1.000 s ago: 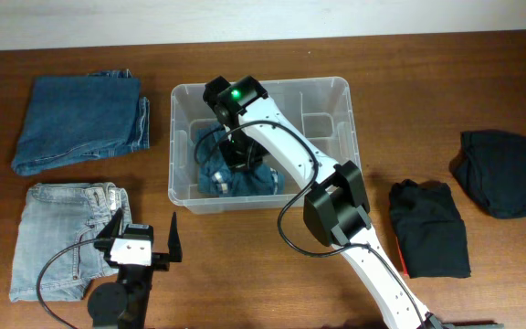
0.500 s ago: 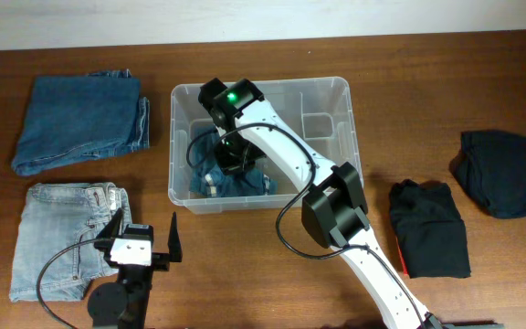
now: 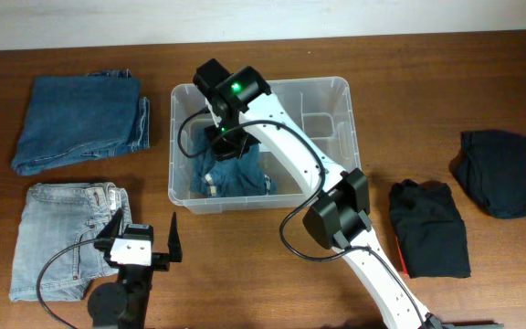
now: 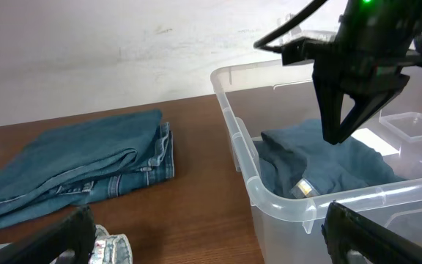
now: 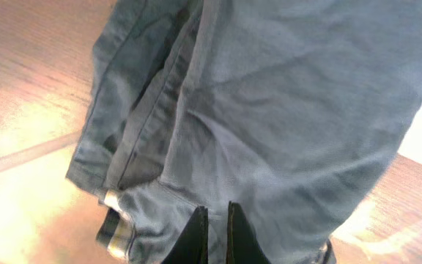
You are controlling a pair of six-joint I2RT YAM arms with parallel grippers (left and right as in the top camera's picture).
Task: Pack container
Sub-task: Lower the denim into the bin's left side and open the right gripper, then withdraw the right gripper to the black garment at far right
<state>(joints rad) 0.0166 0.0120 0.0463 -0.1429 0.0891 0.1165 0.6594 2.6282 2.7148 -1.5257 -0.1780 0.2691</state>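
The clear plastic container (image 3: 341, 91) stands mid-table; the left wrist view shows its near rim (image 4: 233, 110). A folded pair of blue jeans (image 3: 240, 174) lies in its left half. My right gripper (image 3: 225, 139) points down inside the container at the jeans' far edge. Its fingers are shut, with nothing visibly between them. The right wrist view has the gripper's (image 5: 213, 209) tips right over the denim (image 5: 269, 95). Seen from the left wrist, the right gripper (image 4: 339, 136) hovers at the cloth (image 4: 343, 165). My left gripper (image 3: 143, 230) stands open and empty near the front edge (image 4: 211, 242).
Dark blue folded jeans (image 3: 80, 123) lie at the back left, light washed jeans (image 3: 62, 242) at the front left under my left arm. Two black garments (image 3: 427, 228) (image 3: 503, 172) lie on the right. A small clear inner box (image 3: 318, 123) sits in the container's right half.
My right gripper has moved toward the container's back left corner. The jeans inside have shifted left and bunched narrower. The left arm has not moved.
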